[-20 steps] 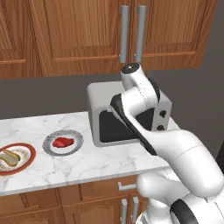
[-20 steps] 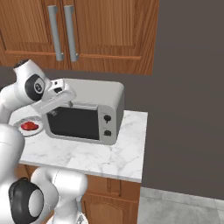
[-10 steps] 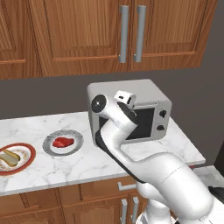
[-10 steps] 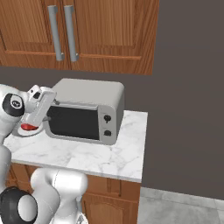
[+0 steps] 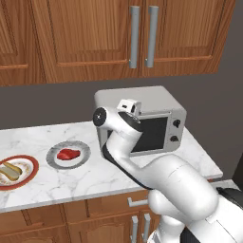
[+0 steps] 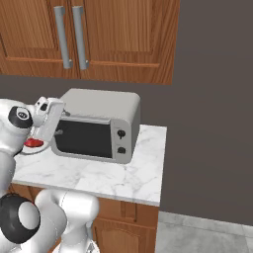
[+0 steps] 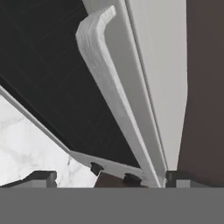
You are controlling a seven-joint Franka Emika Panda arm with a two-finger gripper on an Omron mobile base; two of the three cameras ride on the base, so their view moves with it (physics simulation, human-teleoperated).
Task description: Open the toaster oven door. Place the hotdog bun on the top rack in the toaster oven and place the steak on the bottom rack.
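Door [image 6: 83, 139] shut; gripper [image 7: 109, 177] spread wide and empty, its handle [image 7: 114, 94] at 12 o'clock, not yet between the fingers. Best to advance squarely, close mid-bar, then pull outward-down. Bun [image 5: 10, 168] and steak [image 5: 68, 154] wait on the worktop [image 5: 57, 182] plates.

No text, label or number is readable anywhere.

You have a light grey toaster oven [image 5: 142, 102] at frame centre, and its toaster oven door [image 6: 83, 139] is grey-framed around near-black glass. At lower left, the red steak [image 5: 68, 154] sits on a pale grey plate [image 5: 81, 160]; the tan-yellow hotdog bun [image 5: 10, 170] lies on a red-rimmed plate [image 5: 28, 176]. Your counter [image 6: 123, 179] is white marble with grey veining. Across the top, the cabinets [image 5: 85, 38] are reddish-brown wood grain with grey handles [image 5: 135, 36].
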